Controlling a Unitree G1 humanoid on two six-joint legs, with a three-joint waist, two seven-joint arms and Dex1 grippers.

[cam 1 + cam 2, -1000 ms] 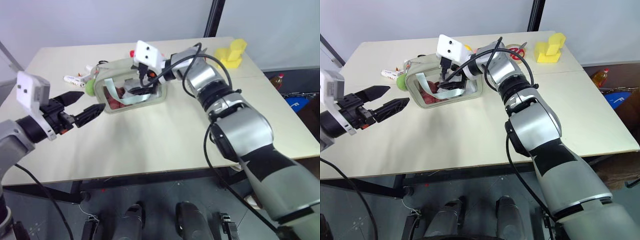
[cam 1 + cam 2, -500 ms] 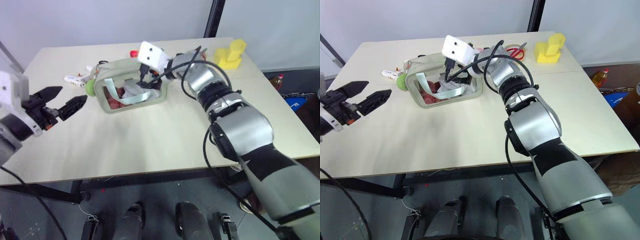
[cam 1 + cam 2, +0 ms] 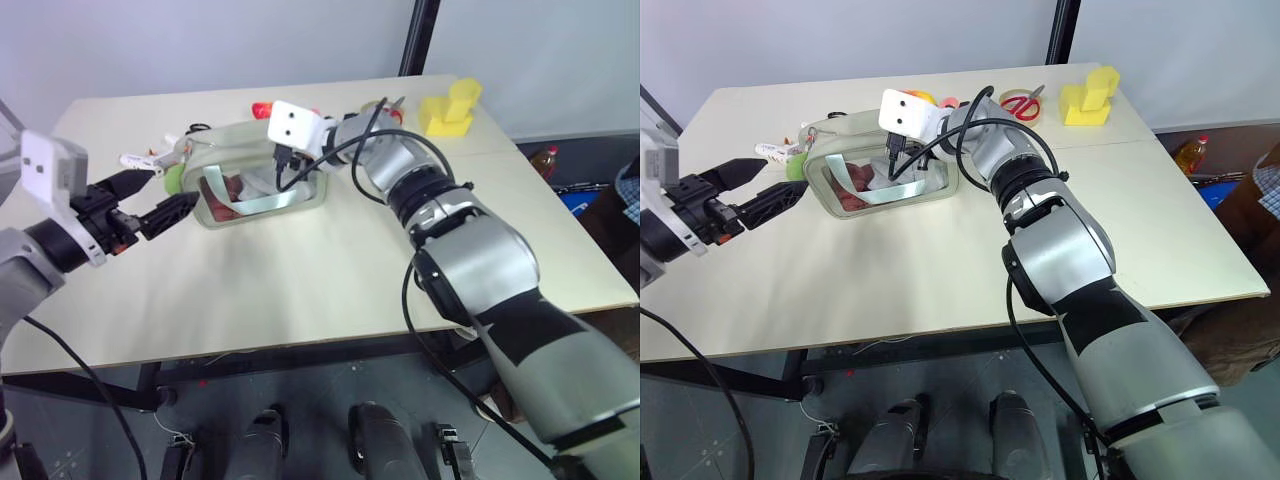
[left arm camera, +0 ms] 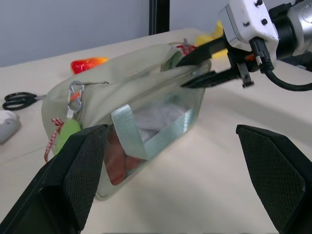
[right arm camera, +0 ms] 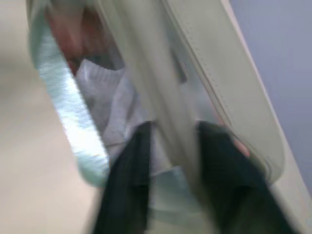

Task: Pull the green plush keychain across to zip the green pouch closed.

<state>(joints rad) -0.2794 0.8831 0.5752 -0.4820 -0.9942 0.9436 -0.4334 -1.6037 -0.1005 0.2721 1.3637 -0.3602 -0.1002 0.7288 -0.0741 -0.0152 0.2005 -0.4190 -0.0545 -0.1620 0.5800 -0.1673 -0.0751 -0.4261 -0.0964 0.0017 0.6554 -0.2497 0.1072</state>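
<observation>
Lying on the far middle of the table [image 3: 300, 290], the green pouch [image 3: 255, 185] runs its long axis left to right, clear window facing near. The green plush keychain [image 4: 66, 136] hangs off its left end, so the zipper pull sits at that end. The right gripper [image 4: 197, 68] has its fingers pinched on the pouch's upper edge at the right end. The left gripper [image 3: 150, 200] hovers spread wide, empty, just left of the keychain.

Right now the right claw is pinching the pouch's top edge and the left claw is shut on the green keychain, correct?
Not quite. The left claw is open and short of the green keychain, as the left wrist view shows. The right claw does pinch the pouch edge.
</observation>
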